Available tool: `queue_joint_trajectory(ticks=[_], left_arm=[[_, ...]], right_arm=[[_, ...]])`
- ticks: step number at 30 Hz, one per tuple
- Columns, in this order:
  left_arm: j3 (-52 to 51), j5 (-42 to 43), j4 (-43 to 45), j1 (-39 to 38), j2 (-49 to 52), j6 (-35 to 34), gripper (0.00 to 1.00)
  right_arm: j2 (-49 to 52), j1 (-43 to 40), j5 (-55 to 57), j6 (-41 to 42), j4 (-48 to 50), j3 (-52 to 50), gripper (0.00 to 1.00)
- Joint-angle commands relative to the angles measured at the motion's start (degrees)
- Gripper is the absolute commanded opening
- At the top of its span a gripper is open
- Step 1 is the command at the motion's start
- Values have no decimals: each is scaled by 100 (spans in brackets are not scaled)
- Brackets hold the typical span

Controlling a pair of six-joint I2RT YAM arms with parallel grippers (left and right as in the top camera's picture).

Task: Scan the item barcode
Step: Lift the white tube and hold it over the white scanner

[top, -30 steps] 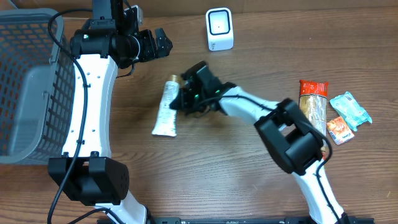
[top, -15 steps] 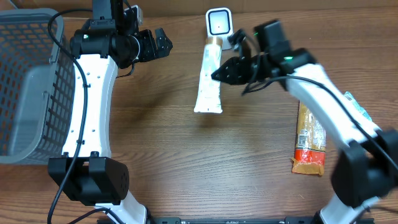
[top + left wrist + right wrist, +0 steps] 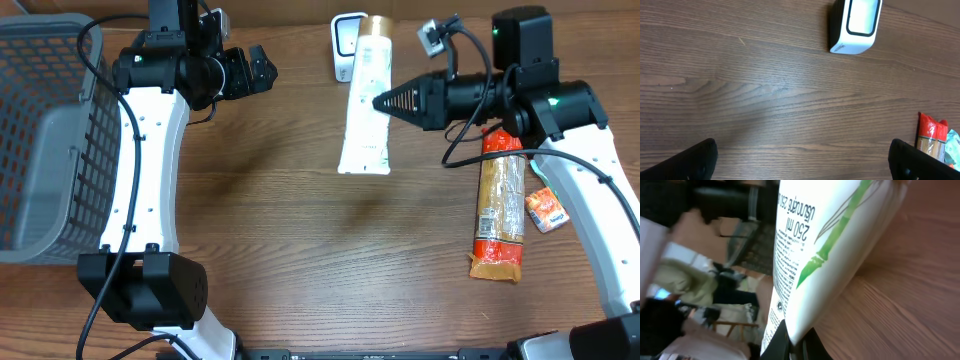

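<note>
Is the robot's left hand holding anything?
No, the left gripper is wide open, with only bare table showing between its jaws.

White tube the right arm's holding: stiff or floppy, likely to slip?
Tube looks straight though pinched mid-length, so probably fairly stiff. Smooth plastic skin may slip or pivot. Flat crimped end: unlikely to roll.

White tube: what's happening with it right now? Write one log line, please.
right gripper: shut on white tube | white tube: held up, cap end by scanner | left gripper: open, empty
</note>
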Motion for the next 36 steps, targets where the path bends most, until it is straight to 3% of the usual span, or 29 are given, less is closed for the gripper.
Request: queue_joint_trajectory(ticks=[1, 9, 14, 18, 25, 36], left_arm=[[11, 2, 17, -11, 4, 114, 100], [11, 2, 17, -11, 4, 114, 100], [11, 2, 17, -11, 4, 114, 100], [11, 2, 17, -11, 4, 114, 100], [11, 2, 17, -11, 4, 114, 100], [11, 2, 17, -11, 4, 114, 100]], right_arm=[[-122, 273, 1707, -70, -282, 90, 4], [-109, 848, 5484, 203, -448, 90, 4], [-50, 866, 6629, 177, -87, 258, 3], [431, 872, 7265, -295, 42, 1019, 3], [2114, 1021, 8166, -1674, 197, 2457, 3], [4087, 1499, 9798, -5484, 2837, 2470, 4]])
